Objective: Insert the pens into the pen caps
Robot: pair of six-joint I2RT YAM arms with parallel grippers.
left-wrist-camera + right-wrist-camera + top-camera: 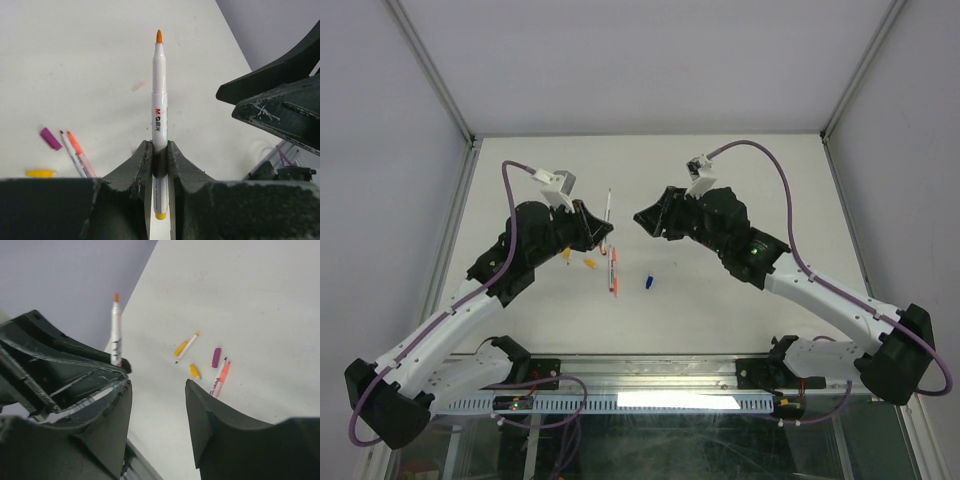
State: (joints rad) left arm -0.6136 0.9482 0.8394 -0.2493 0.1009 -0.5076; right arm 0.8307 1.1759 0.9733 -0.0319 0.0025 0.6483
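While the left arm (440,330) reaches over it, worktop (740,310): mid-frame.
Right hand (157,390): released, empty, right of centre.
Left hand (159,152): clenched on orange-tipped pen (159,90).
Pen axis: out of that hand, tip up-frame.
Orange cap (588,263): on worktop, just below left hand.

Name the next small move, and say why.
Probably lower the right gripper toward the loose orange-yellow cap on the table: its jaws stand open and empty, while the left gripper is shut on the uncapped orange-tipped pen.
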